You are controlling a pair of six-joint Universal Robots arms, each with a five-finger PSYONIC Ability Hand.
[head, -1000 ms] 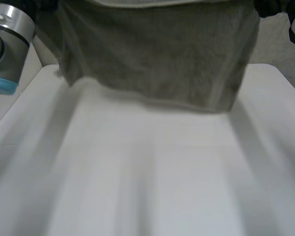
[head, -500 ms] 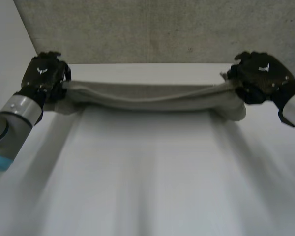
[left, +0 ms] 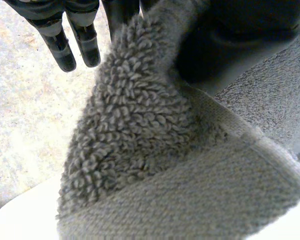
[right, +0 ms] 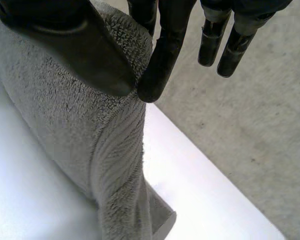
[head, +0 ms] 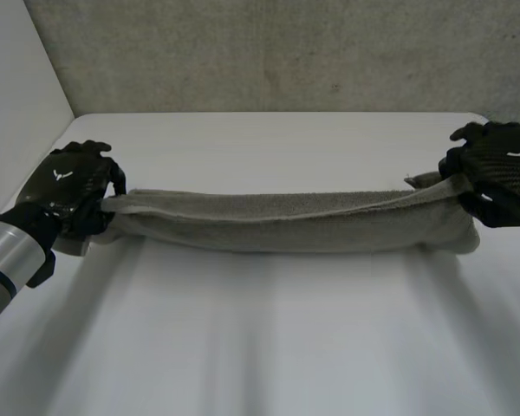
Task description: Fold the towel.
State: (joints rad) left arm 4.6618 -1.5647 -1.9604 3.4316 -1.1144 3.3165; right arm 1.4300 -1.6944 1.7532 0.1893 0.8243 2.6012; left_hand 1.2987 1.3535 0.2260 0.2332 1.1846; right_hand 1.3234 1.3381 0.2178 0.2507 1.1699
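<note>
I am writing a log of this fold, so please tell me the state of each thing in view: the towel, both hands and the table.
towel: doubled into a long band, stretched between the hands, lower part on the table.
left hand: shut on one end of the towel, pinching it.
right hand: shut on the other end, cloth pinched between thumb and finger.
table: white, bears the towel.

head: behind and above, between the arms (head: 9, 256), facing down over the tabletop (head: 269, 347) | left wrist: tight on towel (left: 140, 150) at left hand (left: 57, 42) | right wrist: tight at right hand (right: 165, 50) | shared: towel ends
</note>
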